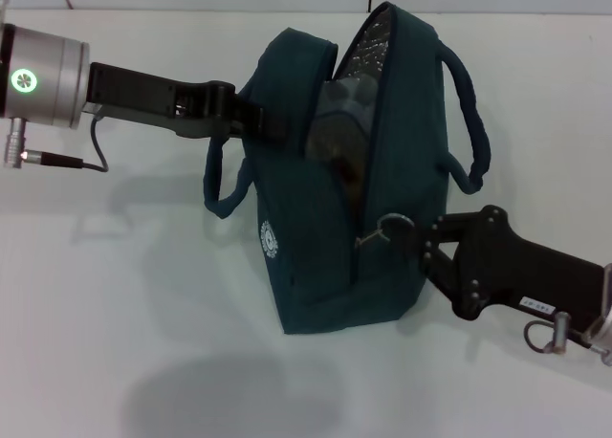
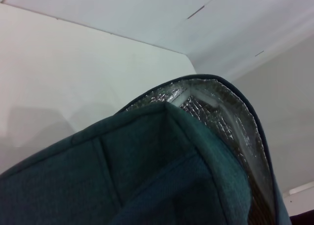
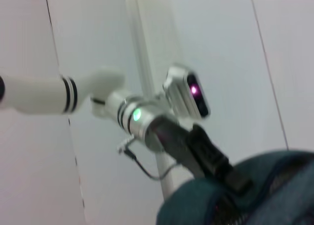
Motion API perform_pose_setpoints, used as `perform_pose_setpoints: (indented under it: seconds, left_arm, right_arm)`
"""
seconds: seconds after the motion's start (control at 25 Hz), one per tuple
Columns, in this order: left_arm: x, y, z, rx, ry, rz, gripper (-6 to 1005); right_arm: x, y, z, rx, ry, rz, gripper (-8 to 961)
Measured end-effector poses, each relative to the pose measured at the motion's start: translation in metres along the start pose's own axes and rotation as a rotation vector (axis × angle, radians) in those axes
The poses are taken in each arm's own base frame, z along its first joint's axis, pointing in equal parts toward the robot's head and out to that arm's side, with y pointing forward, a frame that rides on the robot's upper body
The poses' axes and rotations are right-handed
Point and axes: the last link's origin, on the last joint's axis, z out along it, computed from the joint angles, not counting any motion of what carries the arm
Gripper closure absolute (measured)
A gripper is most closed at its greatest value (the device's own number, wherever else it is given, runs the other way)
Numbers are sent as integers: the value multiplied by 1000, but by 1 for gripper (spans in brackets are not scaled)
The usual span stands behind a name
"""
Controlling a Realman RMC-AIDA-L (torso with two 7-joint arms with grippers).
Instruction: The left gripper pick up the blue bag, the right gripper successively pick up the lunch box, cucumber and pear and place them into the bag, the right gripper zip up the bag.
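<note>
The blue bag [image 1: 320, 237] stands on the white table, its top gaping and the foil lining [image 1: 368, 46] showing. My left gripper [image 1: 271, 120] is shut on the bag's left top edge and holds it up. It also shows in the right wrist view [image 3: 230, 178]. My right gripper [image 1: 406, 232] is at the bag's front right side, shut on the silver ring zipper pull [image 1: 385, 229] low on the zipper. Inside the opening a pale clear shape, the lunch box [image 1: 337, 101], shows above dark contents. I cannot make out the cucumber or the pear. The left wrist view shows bag fabric [image 2: 147, 176] and lining [image 2: 221, 107], with the white table and walls behind.
The white table [image 1: 115, 314] spreads around the bag, with its far edge and a wall behind. The bag's two loop handles [image 1: 470, 122] hang out to either side. A cable [image 1: 91, 156] hangs under my left wrist.
</note>
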Motion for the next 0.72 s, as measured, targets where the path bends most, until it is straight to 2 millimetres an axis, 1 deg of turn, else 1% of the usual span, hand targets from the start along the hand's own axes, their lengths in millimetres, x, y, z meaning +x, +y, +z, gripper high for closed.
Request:
perform_pose_setpoints:
  seconds: [0.28,0.6,0.72]
  left_arm:
    - [0,-1,1,2,17,15,931]
    - [-3,-7,0,5,70,57,931]
    - [-5,-7,0,-5,86,95,824]
  right_arm:
    - [-5,-1,5,-19,-16,-9,934]
    - [-9,5,7,-60,-47,-9,932]
    - [-10,6,7,-69,-54,-7,931]
